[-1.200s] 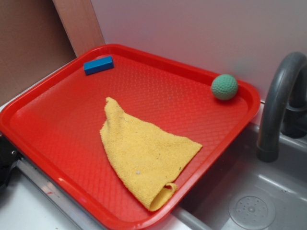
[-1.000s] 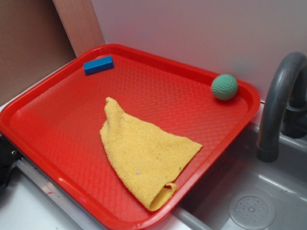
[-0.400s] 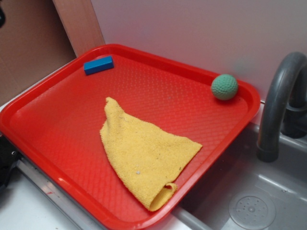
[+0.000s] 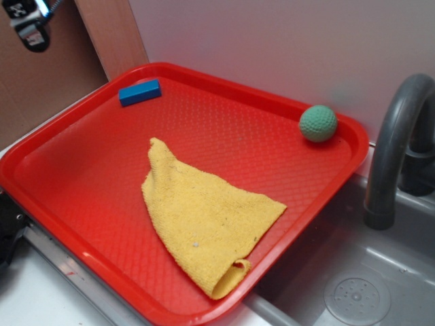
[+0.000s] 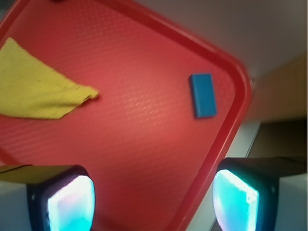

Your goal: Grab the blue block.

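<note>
The blue block (image 4: 140,92) lies flat in the far left corner of the red tray (image 4: 61,132). From the wrist view the blue block (image 5: 202,95) sits close to the curved rim of the tray (image 5: 231,125). My gripper (image 4: 28,28) hangs high above the table at the top left of the exterior view, left of the block and well apart from it. In the wrist view the gripper (image 5: 151,202) is open, its two pale fingertips (image 5: 72,204) far apart with nothing between them.
A yellow cloth (image 4: 204,217) lies spread in the middle of the tray, and a green ball (image 4: 318,123) rests in its far right corner. A grey faucet (image 4: 394,149) and sink (image 4: 353,292) are on the right. A wall stands behind the tray.
My gripper has come into the exterior view at the top left, lower than 0.4 s ago. The block, cloth and ball have not moved.
</note>
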Controlling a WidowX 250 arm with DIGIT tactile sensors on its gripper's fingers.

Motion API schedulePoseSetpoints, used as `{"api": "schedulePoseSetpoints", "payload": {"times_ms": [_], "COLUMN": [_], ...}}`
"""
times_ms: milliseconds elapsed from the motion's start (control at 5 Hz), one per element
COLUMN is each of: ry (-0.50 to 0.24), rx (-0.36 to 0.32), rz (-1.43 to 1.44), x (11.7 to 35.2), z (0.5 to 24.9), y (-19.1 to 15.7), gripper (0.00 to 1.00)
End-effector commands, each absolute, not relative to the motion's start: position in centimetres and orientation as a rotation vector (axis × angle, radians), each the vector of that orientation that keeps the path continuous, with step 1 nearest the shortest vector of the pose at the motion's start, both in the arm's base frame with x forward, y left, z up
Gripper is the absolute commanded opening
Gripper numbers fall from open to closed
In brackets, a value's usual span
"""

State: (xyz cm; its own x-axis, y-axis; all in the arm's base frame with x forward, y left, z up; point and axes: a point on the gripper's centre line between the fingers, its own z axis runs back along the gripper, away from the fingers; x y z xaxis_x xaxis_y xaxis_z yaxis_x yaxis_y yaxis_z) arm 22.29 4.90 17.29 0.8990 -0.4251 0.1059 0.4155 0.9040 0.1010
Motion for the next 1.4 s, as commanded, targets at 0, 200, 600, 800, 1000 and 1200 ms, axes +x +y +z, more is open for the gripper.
{"api": "schedulePoseSetpoints", "payload": {"times_ms": [0,200,600,800,1000,1200], "ry": [-0.1,-0.063,0.009,0.07,0.11,0.107], "rx": [0.128,0.143,0.069,0.096,0.128,0.132], "rz": [-0.34,-0.324,-0.393,-0.423,-0.394,-0.383], "x": [28.4,30.5,31.8,31.9,32.1,31.9], "z": [12.3,9.3,3.8,2.2,1.4,1.4], "y": [9.1,8.7,7.0,6.9,7.1,7.1], "gripper": [1.0,1.0,1.0,1.0,1.0,0.0]}}
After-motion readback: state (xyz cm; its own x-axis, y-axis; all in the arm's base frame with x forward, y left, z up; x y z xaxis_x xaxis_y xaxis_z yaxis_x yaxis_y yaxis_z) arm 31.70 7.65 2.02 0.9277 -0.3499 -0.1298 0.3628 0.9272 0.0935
